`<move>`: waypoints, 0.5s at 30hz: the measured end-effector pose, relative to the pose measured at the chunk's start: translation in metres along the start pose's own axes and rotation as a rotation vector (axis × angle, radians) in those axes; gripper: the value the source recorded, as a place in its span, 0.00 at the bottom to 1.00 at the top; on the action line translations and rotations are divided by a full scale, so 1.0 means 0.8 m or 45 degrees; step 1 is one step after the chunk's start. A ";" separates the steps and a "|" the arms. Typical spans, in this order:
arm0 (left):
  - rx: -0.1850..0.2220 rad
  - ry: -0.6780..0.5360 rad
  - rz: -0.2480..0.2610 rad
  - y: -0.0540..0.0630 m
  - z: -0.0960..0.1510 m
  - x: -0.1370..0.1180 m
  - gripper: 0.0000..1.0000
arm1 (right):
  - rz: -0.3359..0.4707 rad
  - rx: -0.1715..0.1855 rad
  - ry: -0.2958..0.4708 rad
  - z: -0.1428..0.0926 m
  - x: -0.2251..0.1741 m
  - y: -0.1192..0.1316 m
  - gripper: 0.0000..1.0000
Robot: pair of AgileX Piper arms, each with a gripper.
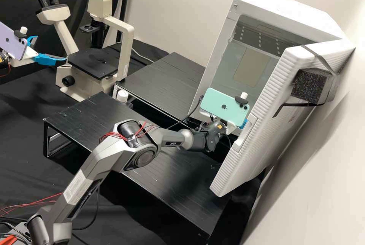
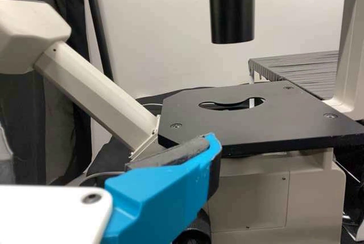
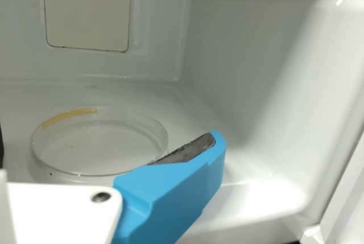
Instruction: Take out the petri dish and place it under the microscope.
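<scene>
Nearest the high view's lens, my right arm [image 1: 138, 144] leans over the low black stand [image 1: 178, 169] and ends just past the centre, at about three o'clock, behind the open cabinet door [image 1: 243, 161]. Its right gripper [image 3: 105, 141] is released, fingers spread, grasping nothing. The petri dish [image 3: 99, 141] rests flat on the cabinet floor, close by; whether my finger touches its rim I cannot tell. The clear wall is thin and slick, so if I close off-centre I could skid it away, tip it or crack it. Pinching too hard would do the same harm, too lightly and it slides out. Backing off, I could clip the door or the cabinet [image 1: 216, 47] frame at two o'clock, since my wrist sits close to both, and jolt the dish loose.

Farther on, toward ten o'clock of centre, a white-capped bottle [image 1: 122, 96] stands beside the stand; a low swing across could topple it. Beyond, at ten o'clock, is the microscope [image 1: 123, 47]. My left gripper [image 1: 51, 48] waits just beside its stage [image 1: 91, 62], fingers apart and empty, and could crowd my delivery. Over the stage opening [image 2: 227, 104], a dish set askew might tilt or strike the black tube [image 2: 231, 8].
</scene>
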 end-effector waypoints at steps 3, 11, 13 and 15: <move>0.000 0.000 0.000 0.000 0.000 0.000 1.00 | 0.001 0.016 0.001 0.003 0.005 -0.002 1.00; 0.000 0.000 0.000 0.000 0.000 0.000 1.00 | -0.012 0.039 -0.034 0.017 0.017 -0.011 1.00; 0.000 0.000 0.000 0.000 0.000 0.000 1.00 | -0.007 0.047 -0.034 0.016 0.018 -0.010 1.00; 0.000 0.000 0.000 0.000 0.000 0.000 1.00 | -0.001 0.050 -0.031 0.016 0.020 -0.008 1.00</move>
